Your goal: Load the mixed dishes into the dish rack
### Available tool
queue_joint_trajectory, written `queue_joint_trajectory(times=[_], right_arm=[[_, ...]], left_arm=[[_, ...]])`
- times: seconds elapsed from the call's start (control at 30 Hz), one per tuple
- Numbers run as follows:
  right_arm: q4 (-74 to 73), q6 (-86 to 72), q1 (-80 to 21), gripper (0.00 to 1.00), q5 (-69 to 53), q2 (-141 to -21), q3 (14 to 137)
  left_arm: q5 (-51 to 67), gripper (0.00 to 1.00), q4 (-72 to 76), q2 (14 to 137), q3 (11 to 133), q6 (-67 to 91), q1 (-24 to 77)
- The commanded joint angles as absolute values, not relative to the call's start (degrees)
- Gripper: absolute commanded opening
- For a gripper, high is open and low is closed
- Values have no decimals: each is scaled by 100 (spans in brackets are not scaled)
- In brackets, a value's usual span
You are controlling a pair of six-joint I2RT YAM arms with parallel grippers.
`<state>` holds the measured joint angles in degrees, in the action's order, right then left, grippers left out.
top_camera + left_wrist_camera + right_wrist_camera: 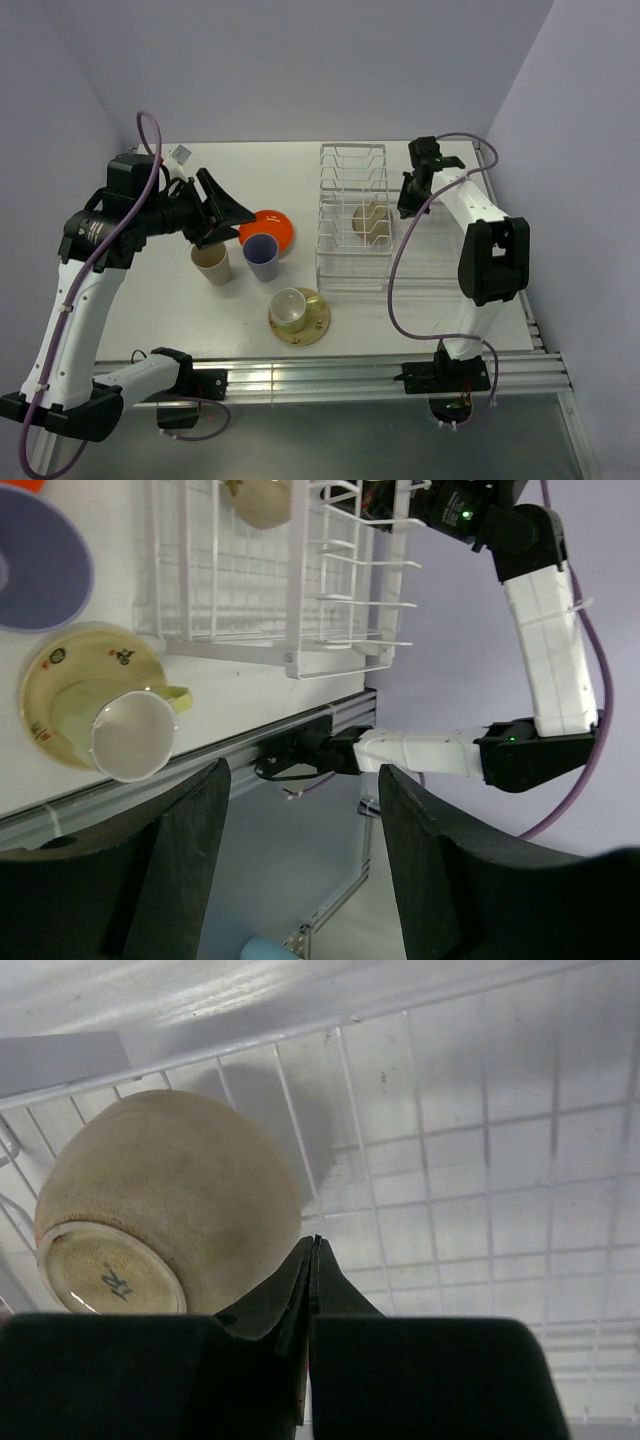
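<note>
The white table (240,165) carries everything. The wire rack (340,255) stands right of its middle, running near to far. The orange plate (278,225) lies on the table left of the rack. The cream saucer (318,322) sits nearer, toward the table's near edge. The off-white bowl (165,1200) is in the rack, about midway along it and toward its right side, tipped so that its foot shows.

A lavender cup (262,256) stands upright, overlapping the plate's near edge in the top view. A tan cup (211,264) stands just left of it. A pale yellow-green cup (290,307) rests on the saucer.

The left gripper (300,770) hangs over the table at the plate's left edge, its fingers spread wide and holding nothing. The right gripper (312,1245) is at the rack's right side, just beside the bowl, its fingers pressed together with nothing between them.
</note>
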<state>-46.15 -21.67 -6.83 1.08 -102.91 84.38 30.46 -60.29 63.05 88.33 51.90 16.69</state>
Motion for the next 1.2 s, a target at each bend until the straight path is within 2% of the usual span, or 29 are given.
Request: queue_joint_trajectory(times=[0.0, 0.27, 0.5, 0.6, 0.73, 0.77, 0.83, 0.9, 0.97, 1.0, 1.17], right_arm=[[-4273, -2224, -729, 0, -351, -10476, 8657], [-3973, -2197, -914, 0, -1449, -10609, 8587], [-3463, -2162, -879, 0, -2390, -10011, 8113], [-3681, -2285, -748, 0, -2076, -9792, 8059], [-4279, -2347, -624, 0, -612, -9361, 8165], [-4376, -2329, -615, 2, -450, -9125, 8165], [-4649, -2381, -624, 18, -107, -8869, 8130], [-4868, -2373, -624, 48, 228, -8518, 8112], [-5018, -2364, -624, 62, 403, -8246, 8138], [-5201, -2347, -624, 66, 413, -8183, 8165], [-5537, -2356, -615, 66, 299, -7569, 8262]], left_arm=[[2611, 68, -6441, 6065, 8868, 4992, 1652], [2154, 65, -7005, 5713, 7973, 4826, 1652], [1916, 63, -6830, 5511, 7155, 4834, 1652], [1872, 61, -6636, 5650, 6970, 4825, 1652], [1705, 57, -6531, 5915, 6856, 4781, 1670], [1714, 57, -6495, 5976, 6821, 4781, 1670], [1696, 57, -6382, 6038, 6663, 4799, 1705], [1749, 57, -6294, 6143, 6470, 4825, 1845], [1740, 57, -6091, 6257, 6381, 4956, 2205], [1662, 56, -6021, 6319, 6363, 5001, 2380], [1521, 56, -5827, 6723, 6381, 5080, 2944]])
